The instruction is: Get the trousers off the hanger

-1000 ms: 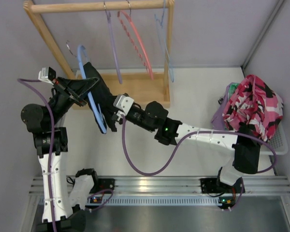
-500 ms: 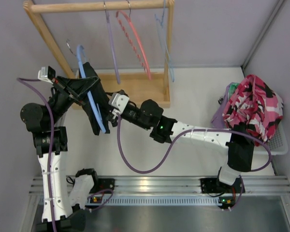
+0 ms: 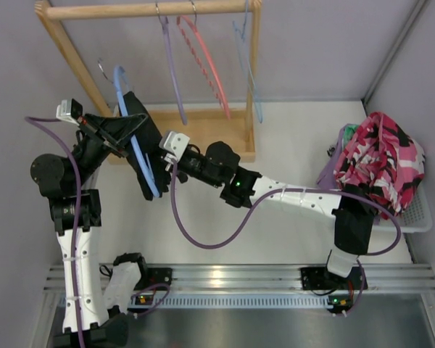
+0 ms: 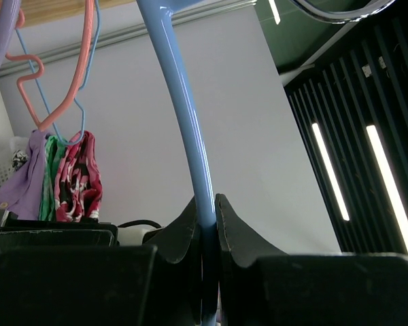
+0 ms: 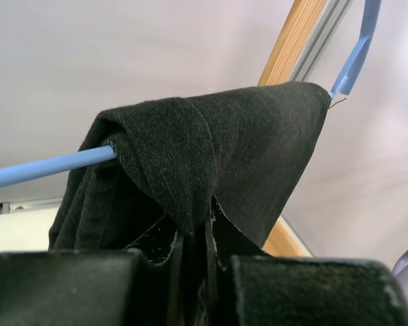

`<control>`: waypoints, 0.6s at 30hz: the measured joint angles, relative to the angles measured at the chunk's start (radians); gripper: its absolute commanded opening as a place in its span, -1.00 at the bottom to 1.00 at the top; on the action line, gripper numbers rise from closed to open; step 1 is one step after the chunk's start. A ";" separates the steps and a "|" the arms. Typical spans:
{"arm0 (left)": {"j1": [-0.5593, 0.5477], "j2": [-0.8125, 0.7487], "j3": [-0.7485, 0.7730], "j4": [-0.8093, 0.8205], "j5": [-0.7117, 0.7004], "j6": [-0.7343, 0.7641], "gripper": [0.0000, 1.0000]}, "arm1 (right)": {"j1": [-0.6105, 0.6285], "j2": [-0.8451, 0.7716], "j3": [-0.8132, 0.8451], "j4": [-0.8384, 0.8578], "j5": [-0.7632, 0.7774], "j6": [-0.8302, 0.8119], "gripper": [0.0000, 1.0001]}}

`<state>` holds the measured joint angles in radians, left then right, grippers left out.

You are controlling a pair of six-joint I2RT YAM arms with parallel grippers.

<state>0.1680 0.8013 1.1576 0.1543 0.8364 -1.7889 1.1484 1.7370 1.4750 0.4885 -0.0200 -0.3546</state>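
From the near edge of the counter (image 3: 275, 239) the left arm (image 3: 76, 217) reaches up along the left side. Its jaws are pinched shut on the thick arm of the light blue hanger (image 4: 183, 102), one finger on each side of the plastic with no gap showing. The hanger (image 3: 122, 87) is held off the counter near the left edge, just in front of the wooden rack, with its metal hook (image 3: 104, 69) pointing toward the far left corner.

The right arm (image 3: 297, 199) stretches across from the right side toward the left. Its jaws are closed on a fold of the black trousers (image 5: 204, 149), and the cloth is nipped between the two fingers.

The trousers (image 3: 146, 145) hang folded over the hanger's thin lower bar (image 5: 41, 170), which runs out of the cloth on one side. They lie limp against the blue arm, between the two sets of jaws.

At the right edge a white basket (image 3: 417, 210) holds a heap of pink, black and white patterned clothes (image 3: 380, 156).

Farther back, by the far left corner, the wooden rack (image 3: 152, 9) stands on its board. From its rail hang a purple hanger (image 3: 170, 72), a red hanger (image 3: 203, 65) and a thin pale blue hanger (image 3: 250, 65).
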 measured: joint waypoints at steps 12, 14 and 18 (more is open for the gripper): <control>-0.007 -0.034 -0.031 -0.060 -0.021 0.057 -1.00 | -0.019 -0.060 -0.002 -0.115 0.020 0.008 -1.00; -0.008 -0.049 -0.057 -0.064 -0.027 0.076 -1.00 | -0.027 -0.076 -0.002 -0.146 0.025 0.008 -1.00; -0.013 -0.064 -0.111 -0.069 -0.037 0.109 -1.00 | -0.045 -0.097 -0.002 -0.204 0.033 0.008 -1.00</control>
<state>0.1551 0.7376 1.0466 0.0849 0.7998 -1.6794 1.1030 1.6398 1.4734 0.2848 0.0128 -0.3466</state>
